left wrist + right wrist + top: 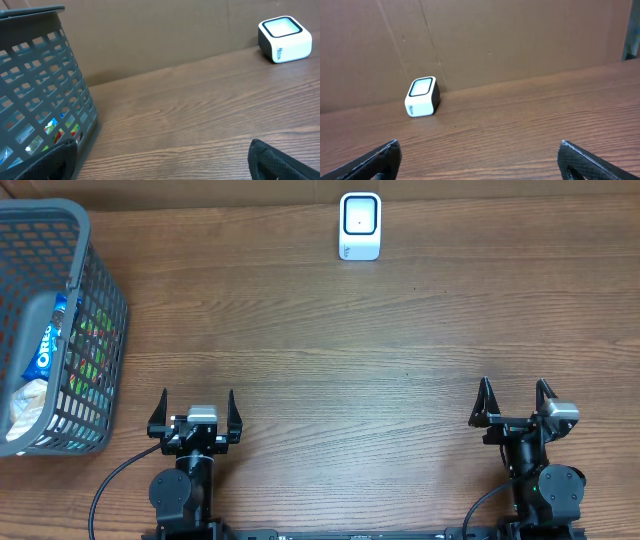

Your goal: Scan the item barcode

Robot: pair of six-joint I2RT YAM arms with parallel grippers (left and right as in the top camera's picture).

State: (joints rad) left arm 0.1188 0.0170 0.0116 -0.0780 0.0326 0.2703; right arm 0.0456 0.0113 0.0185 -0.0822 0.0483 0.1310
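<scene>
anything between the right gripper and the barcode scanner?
Nothing: only bare wooden table between the right gripper and the white barcode scanner, seen in overhead and right wrist views.

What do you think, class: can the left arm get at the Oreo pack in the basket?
Probably yes. The left gripper is open and empty, the basket beside it is open-topped, and the Oreo pack shows from above; the arm must come in over the wall.

- Soft, even indoor light covers the brown wood-grain table (400,330), with no harsh shadows.
- The glossy top of the small white box-shaped scanner (360,225) looks bright and slightly washed out (mild glare).
- The grey plastic mesh basket (45,75) darkens the wood at its base.
- In the wrist views, the near black fingertips (375,160) are blurred.
</scene>
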